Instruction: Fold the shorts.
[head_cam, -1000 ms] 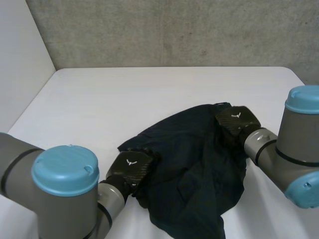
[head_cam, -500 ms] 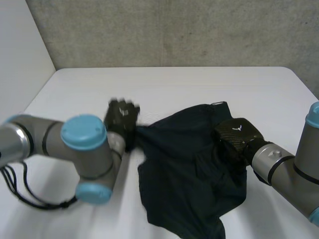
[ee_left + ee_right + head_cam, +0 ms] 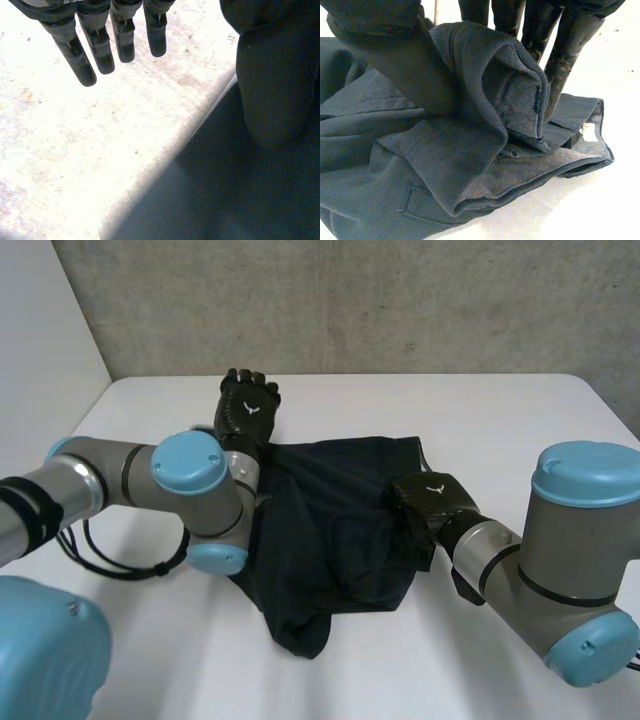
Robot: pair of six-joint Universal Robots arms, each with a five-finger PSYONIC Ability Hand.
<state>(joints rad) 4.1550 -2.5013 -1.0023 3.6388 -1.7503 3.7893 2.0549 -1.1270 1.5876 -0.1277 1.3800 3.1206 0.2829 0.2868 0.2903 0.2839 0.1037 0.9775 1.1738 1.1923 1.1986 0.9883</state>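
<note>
The dark navy shorts [image 3: 330,530] lie crumpled in the middle of the white table. My left hand [image 3: 248,410] hovers just past their far left corner. In the left wrist view its straight fingers [image 3: 100,45] hang over bare table and hold nothing, with the shorts' edge [image 3: 240,200] below its thumb. My right hand [image 3: 430,502] is at the shorts' right edge. Seen from the right wrist, the thumb [image 3: 395,55] and fingers [image 3: 570,45] pinch a raised fold of the shorts [image 3: 470,165], whose waistband carries a white label [image 3: 590,132].
The white table [image 3: 450,410] runs back to a grey concrete wall [image 3: 350,300]. A white side wall [image 3: 40,330] stands at the left. My left forearm [image 3: 190,490] lies across the table beside the shorts' left edge.
My left hand rose from the shorts' left side, still open, and swung toward the far side. The shorts were drawn left and lie flatter. My right hand moved left, still pinching cloth.
</note>
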